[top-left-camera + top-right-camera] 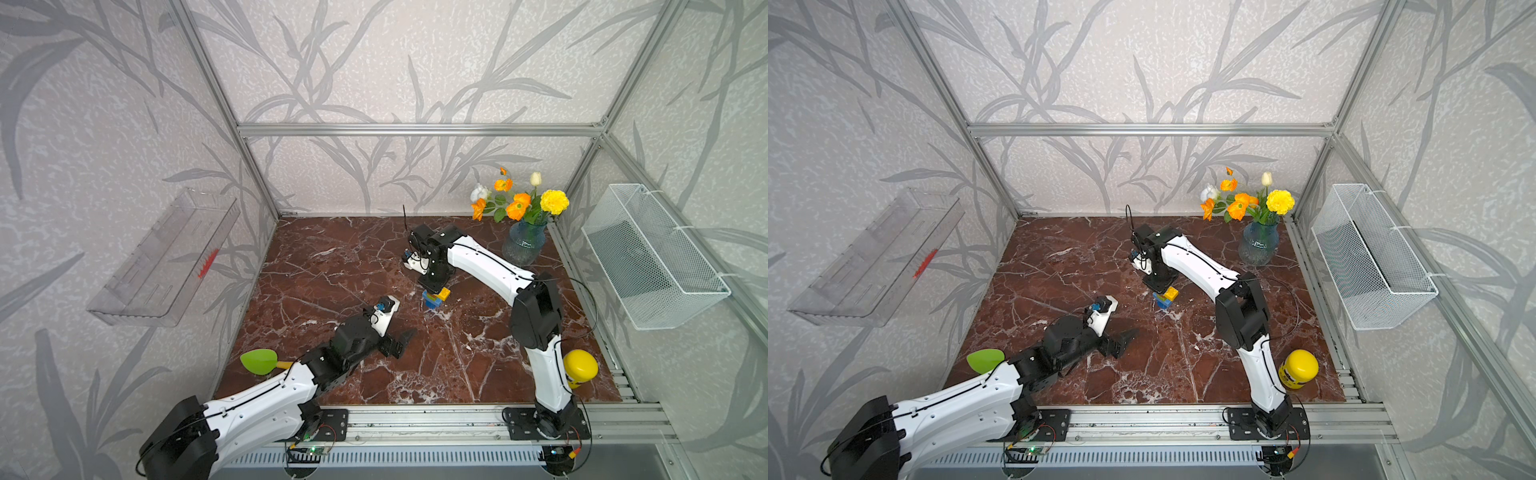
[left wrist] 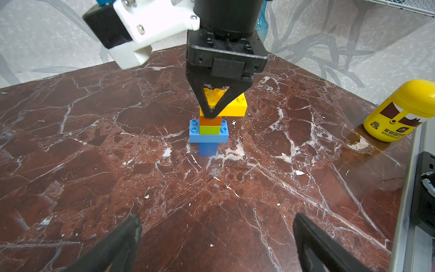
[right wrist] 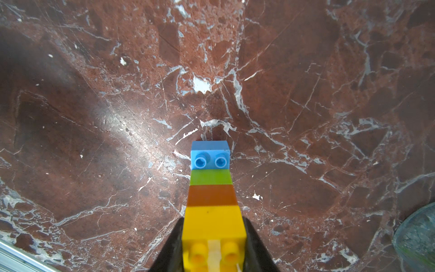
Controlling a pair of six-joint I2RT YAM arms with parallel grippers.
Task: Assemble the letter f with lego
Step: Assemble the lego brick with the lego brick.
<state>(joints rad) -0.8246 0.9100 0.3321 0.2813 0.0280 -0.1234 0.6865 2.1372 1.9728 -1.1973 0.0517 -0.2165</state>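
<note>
Red marble table [image 2: 94,176], upright lego stack [image 2: 209,131] coloured blue, green, orange, yellow

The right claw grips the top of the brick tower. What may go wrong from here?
The tower stands on one small blue brick, a narrow foot: a sideways pull by the right claw may tip it. The claw is shut only on the yellow brick, so lifting might pop it off the orange brick. The open left claw lies apart, steadying nothing.
</note>
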